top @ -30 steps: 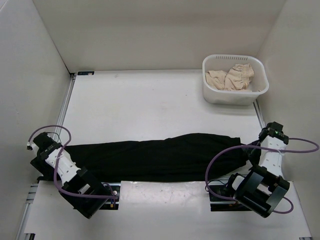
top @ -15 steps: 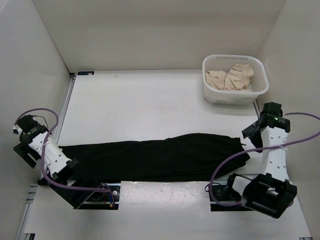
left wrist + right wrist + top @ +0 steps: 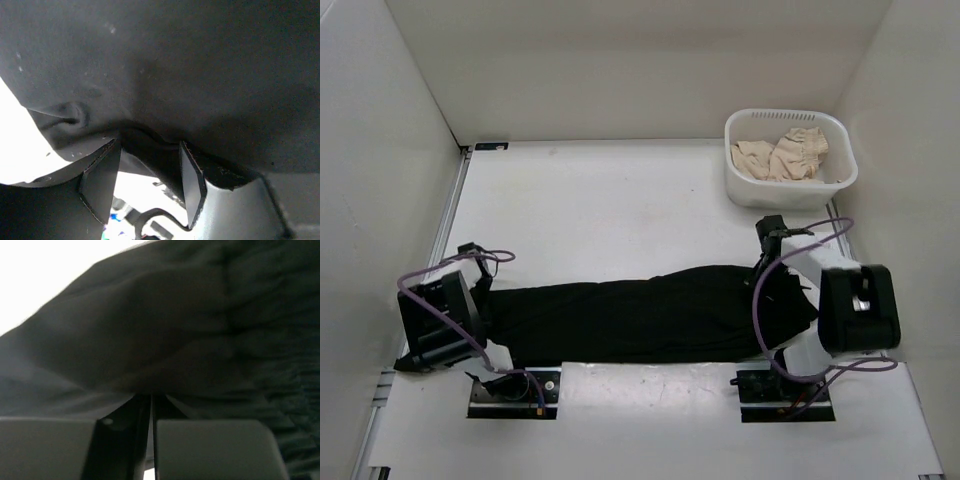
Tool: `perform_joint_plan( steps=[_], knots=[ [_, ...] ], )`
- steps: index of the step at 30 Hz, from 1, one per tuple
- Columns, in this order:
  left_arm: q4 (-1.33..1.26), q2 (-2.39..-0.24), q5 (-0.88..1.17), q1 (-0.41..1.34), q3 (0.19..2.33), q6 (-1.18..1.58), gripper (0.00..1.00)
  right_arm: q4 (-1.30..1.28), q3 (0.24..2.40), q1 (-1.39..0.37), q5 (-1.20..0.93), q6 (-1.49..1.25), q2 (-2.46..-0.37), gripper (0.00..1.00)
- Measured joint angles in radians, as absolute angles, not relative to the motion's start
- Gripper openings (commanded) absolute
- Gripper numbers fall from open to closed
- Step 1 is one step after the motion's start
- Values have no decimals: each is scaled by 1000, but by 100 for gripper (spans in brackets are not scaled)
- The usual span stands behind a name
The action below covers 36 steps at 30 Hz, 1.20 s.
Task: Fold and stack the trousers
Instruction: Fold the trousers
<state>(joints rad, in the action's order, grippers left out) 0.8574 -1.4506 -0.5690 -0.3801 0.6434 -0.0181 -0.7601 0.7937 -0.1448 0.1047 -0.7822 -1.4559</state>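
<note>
The black trousers (image 3: 640,315) lie stretched left to right along the near part of the table. My left gripper (image 3: 486,303) is down at their left end. In the left wrist view, this gripper (image 3: 150,150) is open, its fingers (image 3: 102,180) apart with a fold of the trousers' (image 3: 165,75) edge between the tips. At the right end my right gripper (image 3: 772,262) is down on the cloth. The right wrist view shows that gripper (image 3: 151,396) shut, with the trousers (image 3: 165,340) bunched and drawn in at the tips.
A white basket (image 3: 738,125) holding beige cloth (image 3: 782,155) stands at the back right of the table. White walls close in the table on the left, back and right. The arm bases (image 3: 515,392) sit at the near edge, just in front of the trousers.
Both arms swung in from beyond the trousers' ends onto the cloth. The right gripper went from open to shut on the right end. The left end of the trousers stayed where it was.
</note>
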Motion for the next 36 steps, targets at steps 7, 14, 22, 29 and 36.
perform_joint_plan(
  steps=[7, 14, 22, 29, 36],
  knots=[
    [862, -1649, -612, -266, 806, -36, 61, -839, 960, -1, -28, -762, -1710, 4],
    [789, -1836, -581, -119, 1102, -33, 66, -802, 1238, 59, 63, -718, -1883, 4],
    [785, -1911, -604, -75, 1219, -32, 76, -730, 1313, 101, 90, -613, -1905, 37],
    [865, -1890, -567, -122, 1260, -16, 82, -829, 1283, 108, 63, -539, -1642, 98],
    [900, -1823, -561, -148, 1182, -9, 82, -834, 931, 278, -26, -657, -1271, 98]
  ],
)
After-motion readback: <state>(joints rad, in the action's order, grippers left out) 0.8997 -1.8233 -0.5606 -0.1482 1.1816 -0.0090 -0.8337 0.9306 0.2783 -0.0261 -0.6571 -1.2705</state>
